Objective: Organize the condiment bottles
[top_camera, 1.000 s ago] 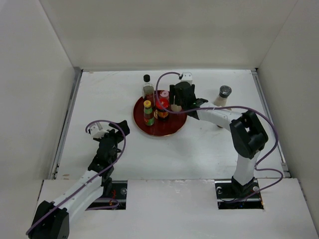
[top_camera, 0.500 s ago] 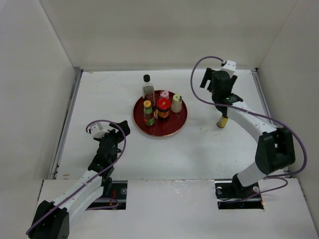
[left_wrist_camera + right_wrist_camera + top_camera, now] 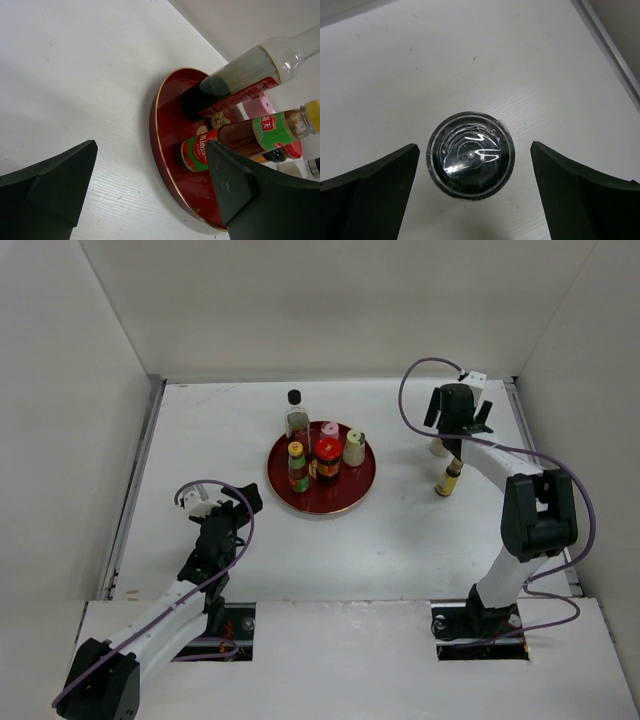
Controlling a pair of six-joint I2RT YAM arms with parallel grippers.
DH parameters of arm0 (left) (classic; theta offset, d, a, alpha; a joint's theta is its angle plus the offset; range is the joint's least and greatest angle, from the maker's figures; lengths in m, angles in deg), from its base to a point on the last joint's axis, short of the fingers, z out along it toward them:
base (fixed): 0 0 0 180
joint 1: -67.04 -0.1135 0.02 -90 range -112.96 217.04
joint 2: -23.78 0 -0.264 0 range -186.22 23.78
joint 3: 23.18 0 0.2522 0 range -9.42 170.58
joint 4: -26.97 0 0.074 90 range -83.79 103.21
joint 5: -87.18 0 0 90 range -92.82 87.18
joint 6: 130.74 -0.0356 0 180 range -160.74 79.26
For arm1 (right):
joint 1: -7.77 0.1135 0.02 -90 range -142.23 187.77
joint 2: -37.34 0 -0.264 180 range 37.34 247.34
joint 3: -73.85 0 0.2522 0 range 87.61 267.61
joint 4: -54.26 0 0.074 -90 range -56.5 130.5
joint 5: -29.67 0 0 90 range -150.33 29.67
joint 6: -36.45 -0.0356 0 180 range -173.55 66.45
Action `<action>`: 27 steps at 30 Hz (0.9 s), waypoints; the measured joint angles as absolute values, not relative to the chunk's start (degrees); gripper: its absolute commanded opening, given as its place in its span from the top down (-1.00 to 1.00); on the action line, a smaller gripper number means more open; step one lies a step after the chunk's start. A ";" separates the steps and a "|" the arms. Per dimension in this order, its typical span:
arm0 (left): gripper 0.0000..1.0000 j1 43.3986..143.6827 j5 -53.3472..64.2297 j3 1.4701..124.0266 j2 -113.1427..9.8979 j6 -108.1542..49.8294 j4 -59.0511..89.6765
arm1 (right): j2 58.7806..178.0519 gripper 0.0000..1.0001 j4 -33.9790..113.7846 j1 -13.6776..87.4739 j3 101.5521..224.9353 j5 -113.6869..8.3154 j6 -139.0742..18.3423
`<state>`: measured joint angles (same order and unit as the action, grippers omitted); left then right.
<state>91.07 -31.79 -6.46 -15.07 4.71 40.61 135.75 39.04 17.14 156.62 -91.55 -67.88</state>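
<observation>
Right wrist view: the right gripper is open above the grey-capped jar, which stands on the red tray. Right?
No: the grey-capped jar under the open right gripper stands on the white table, not the red tray, as the right wrist view shows.

The white table [image 3: 400, 540] in front of me carries a round red tray [image 3: 335, 502], glossy with a thin gold rim. It sits toward the far side, a little left of centre. Plain white walls close the table in: a back wall [image 3: 330, 310], a left wall [image 3: 60, 420] and a right wall [image 3: 590, 390]. A grey metal strip [image 3: 519, 415] runs along the table's right edge, and another strip [image 3: 135, 480] runs along its left.
</observation>
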 measured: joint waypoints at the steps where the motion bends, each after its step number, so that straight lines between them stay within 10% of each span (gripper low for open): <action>1: -0.81 91.07 -31.70 -6.46 -15.07 4.71 40.61 | 136.60 -1.00 38.74 16.74 157.06 -91.07 -67.86; 12: -0.81 91.07 -31.64 -6.46 -17.30 4.71 41.35 | 140.45 -0.11 37.97 15.63 160.40 -87.53 -68.10; 27: -0.81 91.07 -31.62 -6.46 -16.92 4.71 41.55 | 124.62 -0.09 42.85 30.40 153.41 -86.94 -67.18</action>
